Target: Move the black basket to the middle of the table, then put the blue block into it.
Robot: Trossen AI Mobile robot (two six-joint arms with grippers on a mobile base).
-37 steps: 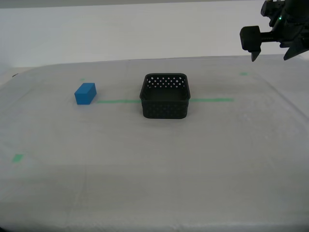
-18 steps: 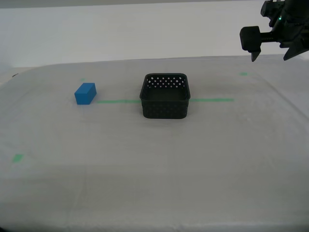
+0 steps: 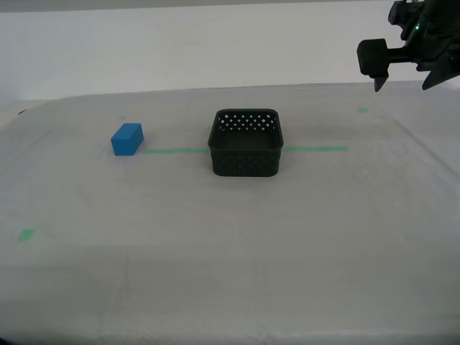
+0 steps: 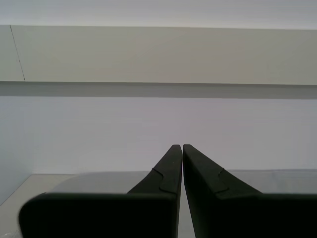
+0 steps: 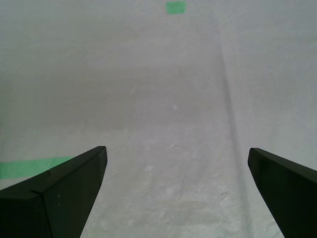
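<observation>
The black basket stands upright and empty near the middle of the table, on the green tape line. The blue block lies on the table toward the exterior view's left, well apart from the basket. My first gripper hangs open high at the exterior view's upper right, fingers pointing down. In its wrist view my first gripper is spread wide over bare table, holding nothing. My second gripper is shut on nothing and faces a pale wall; it does not show in the exterior view.
A green tape line runs across the table behind the basket, with small green marks at the far side and near the exterior view's left edge. The first wrist view shows a tape end and a green mark.
</observation>
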